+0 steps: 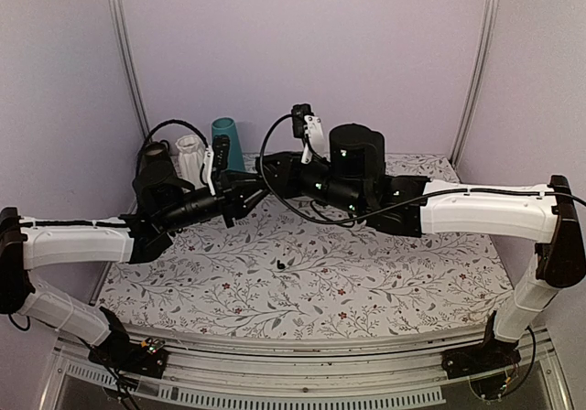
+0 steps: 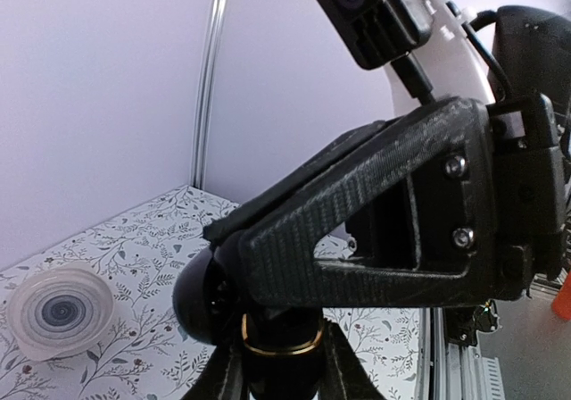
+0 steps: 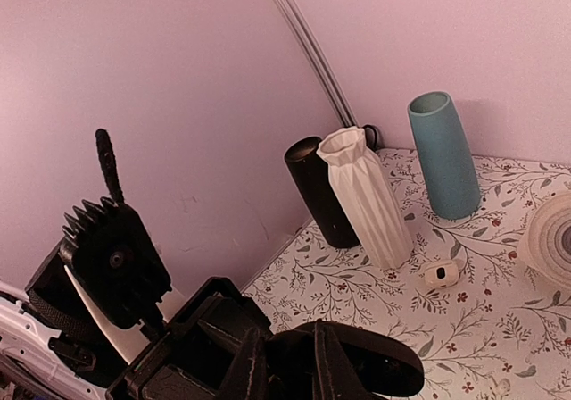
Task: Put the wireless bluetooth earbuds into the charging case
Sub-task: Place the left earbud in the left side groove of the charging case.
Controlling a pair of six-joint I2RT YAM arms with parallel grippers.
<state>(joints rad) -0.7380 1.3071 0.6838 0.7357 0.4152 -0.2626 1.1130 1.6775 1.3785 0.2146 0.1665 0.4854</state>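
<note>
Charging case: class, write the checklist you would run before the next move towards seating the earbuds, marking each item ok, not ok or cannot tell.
1. Left fingers shut on the charging case: ok.
2. Right fingers shut: ok.
3. Right fingers holding an earbud: cannot tell.
4. Case lid open: cannot tell.
5. Other earbud found: cannot tell; a dark speck lies on the cloth.
</note>
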